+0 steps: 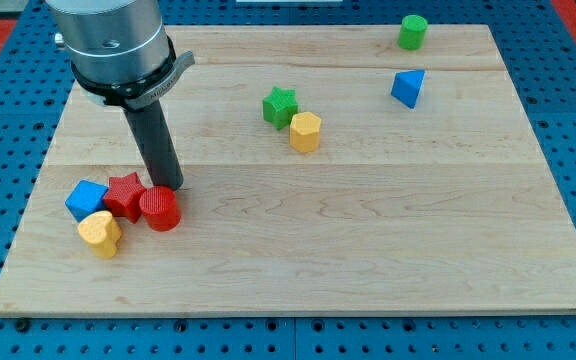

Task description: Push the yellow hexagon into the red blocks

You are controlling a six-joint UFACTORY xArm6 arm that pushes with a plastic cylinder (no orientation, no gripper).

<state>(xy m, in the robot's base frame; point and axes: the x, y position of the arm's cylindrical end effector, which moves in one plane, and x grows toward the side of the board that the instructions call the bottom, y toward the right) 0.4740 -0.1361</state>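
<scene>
so right now my tip (171, 187) is planted on the wooden board (368, 250) down at the view's left, basically touching the top edge of the red cylinder (159, 209), which sits just below it. no hand or jaws on this rig, just a straight dark rod, so nothing about it is spread or pinching anything, it's bare and only leaning on that cylinder's upper rim as far as i can tell. just to the left of my tip is the red star (125, 194), snug against the cylinder, and further left of that the blue cube (86, 199) touches the star. below and left of my tip the yellow heart (99, 233) is tucked under the cube and star. the yellow hexagon (305, 131), the one i care about, is well apart from my tip, up and off to the right, near the middle of the board, with the green star (280, 105) touching its upper left corner. way further right and higher up from my tip there's a blue triangle (408, 87), and above that, near the board's top edge, a green cylinder (413, 31).
</scene>
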